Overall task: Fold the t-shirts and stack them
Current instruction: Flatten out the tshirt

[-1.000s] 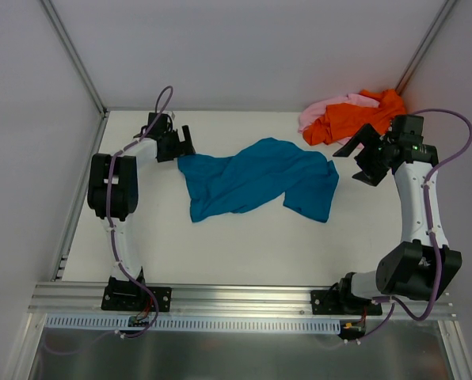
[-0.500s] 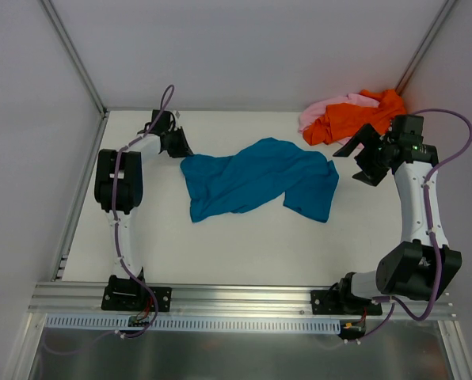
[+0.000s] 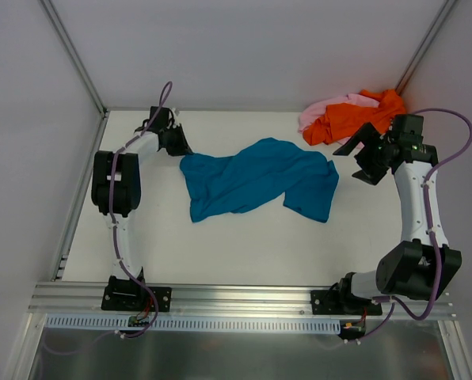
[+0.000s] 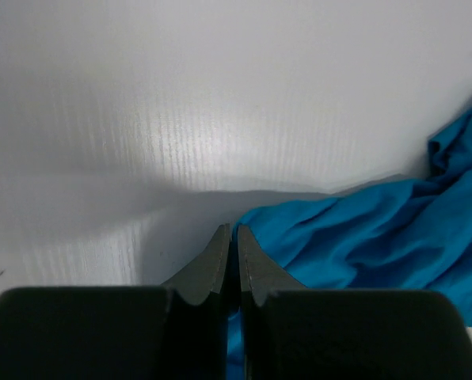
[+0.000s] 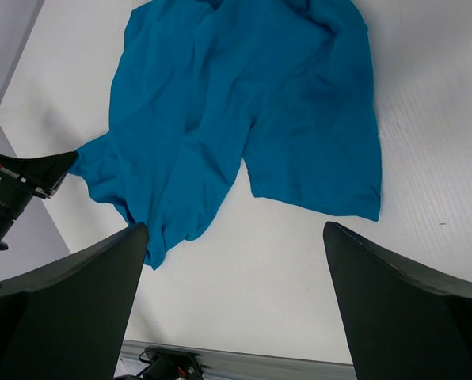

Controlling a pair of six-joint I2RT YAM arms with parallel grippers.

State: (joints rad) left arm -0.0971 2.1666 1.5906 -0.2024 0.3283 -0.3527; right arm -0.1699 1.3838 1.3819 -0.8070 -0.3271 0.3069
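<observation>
Teal-blue cloth is what my left gripper [image 4: 230, 231] is busy with. Its jaws are pressed together with the tips all but meeting. The teal-blue t-shirt [image 4: 363, 245] lies hard against the right-hand finger and runs back beneath both. A sliver of blue shows low in the slit between the fingers, so I judge I have pinched the shirt's corner. The tips themselves end just short of the hem, so the bite looks thin.

My right gripper [image 3: 360, 158] is spread wide and holds nothing. From its wrist the rumpled shirt lies below and ahead of it, one edge nearest and the pinched corner farthest off. The orange t-shirt [image 3: 363, 115] and the pale pink t-shirt [image 3: 323, 109] sit heaped together just beyond that gripper, on its far side, apart from the teal one.

I take this as the opening step: getting the first shirt stretched flat. Nothing is folded or stacked yet.

Next I would bring the right gripper down onto the shirt's edge nearest it and close on a single layer. Then I would draw both grippers apart to pull the twist out. The left should pull gently, since so shallow a hold could slip off the hem.
</observation>
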